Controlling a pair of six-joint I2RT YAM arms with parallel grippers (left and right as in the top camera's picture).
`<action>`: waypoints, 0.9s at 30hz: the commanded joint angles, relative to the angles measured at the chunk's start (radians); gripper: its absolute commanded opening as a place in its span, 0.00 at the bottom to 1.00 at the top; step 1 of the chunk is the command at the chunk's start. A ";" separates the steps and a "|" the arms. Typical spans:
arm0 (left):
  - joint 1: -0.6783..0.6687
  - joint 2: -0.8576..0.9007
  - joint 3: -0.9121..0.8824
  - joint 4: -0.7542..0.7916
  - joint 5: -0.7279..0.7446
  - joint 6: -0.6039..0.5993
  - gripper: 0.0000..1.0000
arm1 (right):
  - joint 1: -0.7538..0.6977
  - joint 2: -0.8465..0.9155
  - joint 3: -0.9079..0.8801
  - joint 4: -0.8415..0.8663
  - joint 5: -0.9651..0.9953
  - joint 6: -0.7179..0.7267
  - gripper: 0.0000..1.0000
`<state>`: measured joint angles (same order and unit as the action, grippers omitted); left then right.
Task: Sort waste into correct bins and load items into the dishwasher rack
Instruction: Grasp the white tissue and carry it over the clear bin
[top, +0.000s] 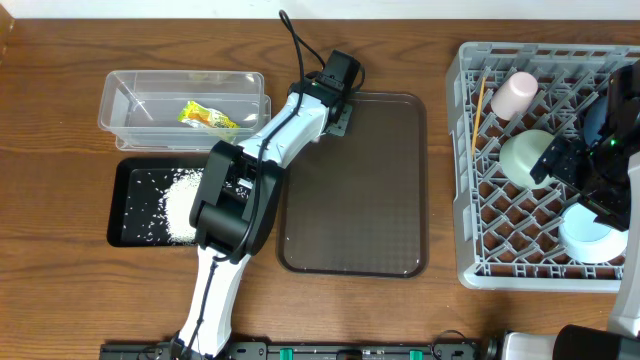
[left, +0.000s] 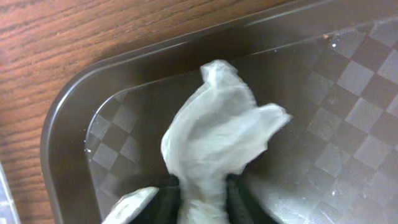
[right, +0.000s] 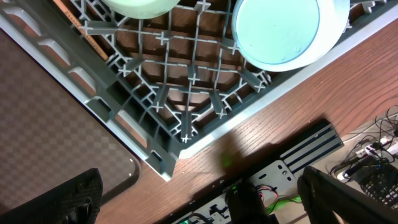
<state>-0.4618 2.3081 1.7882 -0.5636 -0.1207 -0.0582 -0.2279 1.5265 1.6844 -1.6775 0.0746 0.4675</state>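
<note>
The crumpled tissue (left: 217, 140) lies with its lower end between the closing fingers of my left gripper (left: 203, 200). The rest of it fans out ahead of my fingertips. My jaws are still closing on it, right over a corner of the brown tray (left: 68, 112), whose rim curves round just beyond the tissue.

To do this well, I think I should lift straight up first, so the loose folds clear the rim without dragging. Then I'd carry it sideways, away from the tray, to the clear container (top: 130, 90), where the yellow-green wrapper (top: 207, 117) lies. The black tray (top: 125, 215) next to it holds rice (top: 180, 205), so dry rubbish probably goes in the clear one. The grip will catch only a thin tail of the tissue, so I'd go slowly and let go low inside the walls.

My right gripper (right: 211, 199) stands wide apart and holds nothing. The corner of the grey rack (right: 168, 155) is just ahead of it.

I can read no writing anywhere, and the wrapper's print is too small to make out.
</note>
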 joint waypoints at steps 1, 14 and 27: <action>0.002 -0.053 -0.005 0.000 0.004 -0.049 0.14 | -0.007 -0.010 -0.001 0.002 -0.001 0.018 0.99; 0.122 -0.345 -0.005 -0.036 -0.225 -0.533 0.06 | -0.007 -0.010 -0.001 0.002 -0.001 0.018 0.99; 0.383 -0.359 -0.034 -0.240 -0.152 -0.976 0.11 | -0.007 -0.010 -0.001 0.002 -0.001 0.018 0.99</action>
<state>-0.1024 1.9377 1.7691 -0.8036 -0.3054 -0.9253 -0.2279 1.5265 1.6844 -1.6775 0.0746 0.4675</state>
